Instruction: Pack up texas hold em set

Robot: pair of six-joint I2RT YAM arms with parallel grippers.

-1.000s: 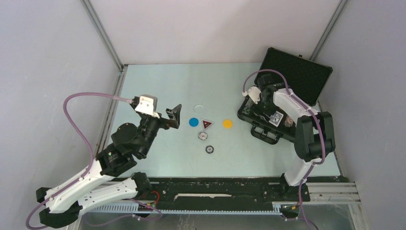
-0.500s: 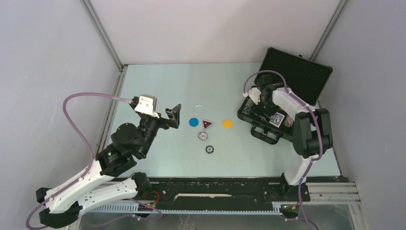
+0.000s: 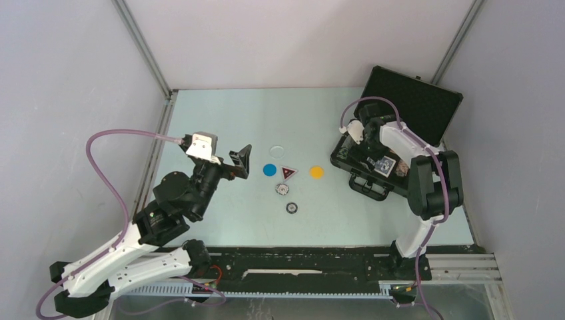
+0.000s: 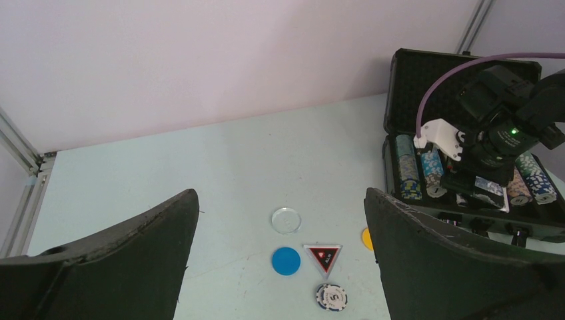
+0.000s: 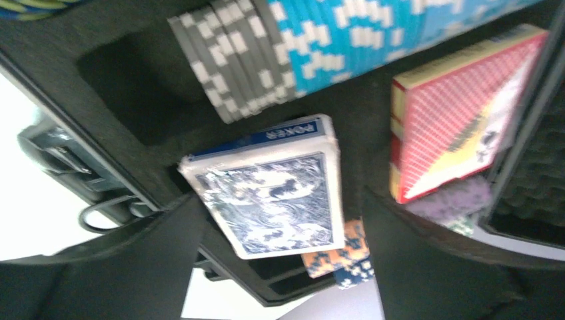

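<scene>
The black briefcase [image 3: 416, 101] lies open at the right of the table, lid up. Its foam base [image 5: 120, 73] holds rows of striped chips [image 5: 320, 40], a red deck [image 5: 460, 113] and a blue deck [image 5: 266, 193] lying askew on the foam. My right gripper [image 3: 368, 149] hovers over the base, jaws open on either side of the blue deck [image 3: 383, 165]. A clear disc [image 3: 276, 150], blue disc [image 3: 269, 169], red triangle [image 3: 288, 173], yellow disc [image 3: 316, 172] and two loose chips [image 3: 282, 189] lie mid-table. My left gripper [image 3: 241, 162] is open and empty, raised left of them.
A dark chip [image 3: 292, 208] lies nearest the arms. The case's handle and latches [image 3: 366, 187] face the table's middle. Metal frame posts [image 3: 143, 50] and grey walls close in the table on three sides.
My right wrist has shifted slightly over the case base. My left arm has hardly moved. The pieces on the table stay where they were.
</scene>
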